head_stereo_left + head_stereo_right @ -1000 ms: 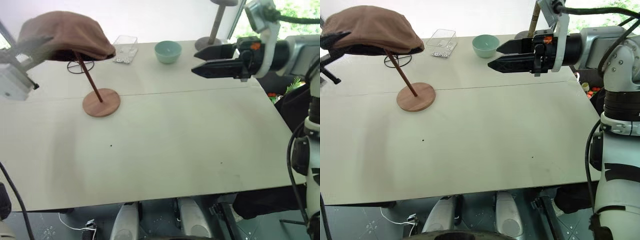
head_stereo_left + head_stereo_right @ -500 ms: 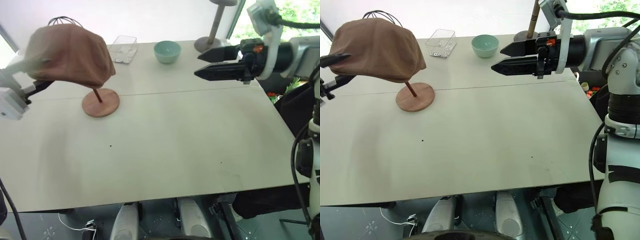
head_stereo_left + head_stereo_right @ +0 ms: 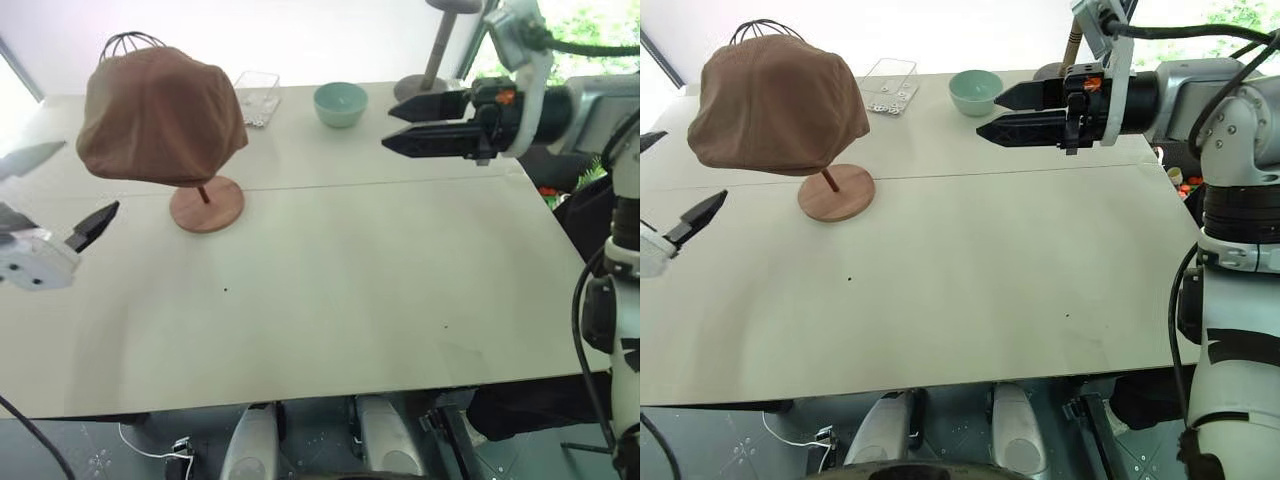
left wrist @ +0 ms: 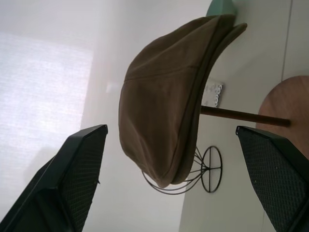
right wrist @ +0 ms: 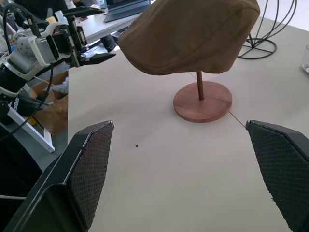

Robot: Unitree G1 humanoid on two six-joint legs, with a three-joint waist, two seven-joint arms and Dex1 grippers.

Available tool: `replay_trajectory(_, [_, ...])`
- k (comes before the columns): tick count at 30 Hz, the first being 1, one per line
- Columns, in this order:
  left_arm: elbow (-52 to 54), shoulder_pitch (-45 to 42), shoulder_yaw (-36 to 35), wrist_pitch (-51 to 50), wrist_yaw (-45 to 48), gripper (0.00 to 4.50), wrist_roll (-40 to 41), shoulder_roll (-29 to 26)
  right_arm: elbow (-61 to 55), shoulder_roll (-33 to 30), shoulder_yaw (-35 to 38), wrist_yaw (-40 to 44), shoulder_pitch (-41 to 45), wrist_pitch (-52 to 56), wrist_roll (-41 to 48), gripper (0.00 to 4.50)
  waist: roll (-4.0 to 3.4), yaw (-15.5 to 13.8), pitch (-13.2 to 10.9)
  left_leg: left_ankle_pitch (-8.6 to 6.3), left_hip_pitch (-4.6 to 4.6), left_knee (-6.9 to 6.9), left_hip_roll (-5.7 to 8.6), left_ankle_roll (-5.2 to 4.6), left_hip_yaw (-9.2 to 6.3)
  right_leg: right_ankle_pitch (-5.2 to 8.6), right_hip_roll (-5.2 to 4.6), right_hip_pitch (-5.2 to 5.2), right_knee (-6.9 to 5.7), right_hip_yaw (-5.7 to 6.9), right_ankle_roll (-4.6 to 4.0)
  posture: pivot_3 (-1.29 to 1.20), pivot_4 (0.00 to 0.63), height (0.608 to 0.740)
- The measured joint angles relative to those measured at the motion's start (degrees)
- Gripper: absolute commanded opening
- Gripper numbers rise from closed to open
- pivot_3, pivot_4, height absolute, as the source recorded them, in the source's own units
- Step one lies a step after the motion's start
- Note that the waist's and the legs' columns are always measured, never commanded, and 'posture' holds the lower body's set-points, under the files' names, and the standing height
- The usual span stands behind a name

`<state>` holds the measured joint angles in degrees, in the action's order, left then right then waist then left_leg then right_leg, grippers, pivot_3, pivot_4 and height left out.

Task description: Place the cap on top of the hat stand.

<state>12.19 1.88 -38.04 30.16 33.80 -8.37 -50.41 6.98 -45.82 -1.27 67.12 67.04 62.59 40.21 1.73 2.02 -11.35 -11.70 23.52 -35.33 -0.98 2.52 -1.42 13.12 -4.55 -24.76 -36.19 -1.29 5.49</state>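
Note:
The brown cap rests draped over the top of the hat stand, hiding its disc. Under it show the thin stem and the round wooden base. My left gripper hangs open to the left of the stand and nearer to me. It stands apart from the cap with nothing between its fingers. My right gripper hovers open over the table's far right, pointing left toward the cap, also with nothing in it. In the right wrist view the cap tilts slightly on the stand.
A black wire globe stand rises just behind the cap. A clear plastic box and a mint bowl sit at the back. A grey stand's base is at the back right. The table's near edge runs below.
My left gripper opened and let go of the cap, then drew back down and toward me. The cap settled onto the hat stand. The right arm held still.

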Motion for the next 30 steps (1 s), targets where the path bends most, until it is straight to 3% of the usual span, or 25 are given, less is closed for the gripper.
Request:
replay_trajectory(3, [10.01,1.42,-0.6,-9.95,-1.29,4.46,-0.8,3.48,-0.05,0.11,-0.3,0.97,0.57,-0.82,-0.04,4.5,0.01,0.14,0.01,0.0,-0.01,0.0,0.0,0.0,0.0,-0.06,0.02,0.0,-0.01,0.0,0.11,0.0,0.15,0.74])
replay_trajectory(5, [15.73,4.24,-1.17,-18.08,0.05,4.46,4.24,4.86,0.05,-0.03,-0.33,1.51,0.58,-1.23,-0.17,4.5,0.0,0.38,0.01,0.0,-0.02,0.01,-0.01,0.0,0.0,-0.06,0.04,0.0,-0.01,-0.02,0.13,0.0,0.15,0.74])
replay_trajectory(9, [26.69,13.05,-4.44,-40.33,6.96,4.46,22.94,4.4,0.8,-0.28,-0.41,2.81,0.59,-2.27,-0.9,4.5,0.0,0.63,0.0,0.0,-0.03,0.02,-0.08,-0.01,0.0,0.0,0.11,-0.03,-0.01,-0.02,0.03,0.0,0.15,0.74])
replay_trajectory(13, [25.67,15.63,-17.81,-66.18,15.13,4.46,48.05,-5.62,2.75,-0.3,-0.79,4.2,0.75,-3.73,-1.93,4.5,-0.02,0.32,-0.03,-0.01,-0.04,-0.09,-0.24,0.0,-0.12,0.09,0.32,0.01,0.0,0.05,-0.15,0.0,0.15,0.74])
replay_trajectory(16, [15.97,12.19,-23.67,-76.48,20.64,4.46,56.01,-14.56,4.33,-0.31,-1.4,5.87,2.15,-5.0,-2.97,4.5,-0.13,0.47,-0.08,-0.01,-0.04,-0.18,-0.24,0.01,-0.1,0.1,0.34,0.03,0.03,0.05,-0.15,0.0,0.15,0.74])
replay_trajectory(18, [6.66,10.9,-26.31,-81.95,24.89,4.46,57.43,-20.08,5.78,-0.38,-1.61,7.41,3.5,-6.14,-3.58,4.5,-0.17,0.73,-0.11,-0.01,-0.04,-0.09,-0.27,0.0,-0.08,0.07,0.38,0.0,0.06,0.04,-0.2,0.0,0.15,0.74])
replay_trajectory(21, [-3.66,13.15,-29.92,-84.43,35.26,4.46,55.48,-24.05,9.17,-1.0,-1.86,9.44,4.41,-8.37,-5.44,4.5,-0.17,1.36,-0.1,-0.01,-0.03,0.12,-0.3,0.0,0.01,0.11,0.4,-0.12,0.1,0.02,-0.24,0.0,0.15,0.74])
replay_trajectory(25, [-16.72,13.43,-30.96,-81.7,45.61,4.46,48.23,-29.5,15.87,-0.89,-2.87,11.1,5.65,-11.83,-8.97,4.5,-0.18,1.98,-0.11,-0.01,0.04,0.21,-0.48,0.0,0.03,0.11,0.61,-0.31,0.03,0.02,-0.31,0.0,0.15,0.74])
replay_trajectory(30, [-25.91,8.52,-30.22,-76.91,48.94,4.46,42.94,-32.2,19.77,-0.59,-2.95,12.48,7.58,-14.23,-11.4,4.5,-0.2,2.05,-0.12,-0.02,0.06,0.26,-0.79,0.02,0.08,0.1,0.88,-0.46,0.0,0.0,-0.5,0.0,0.15,0.74])
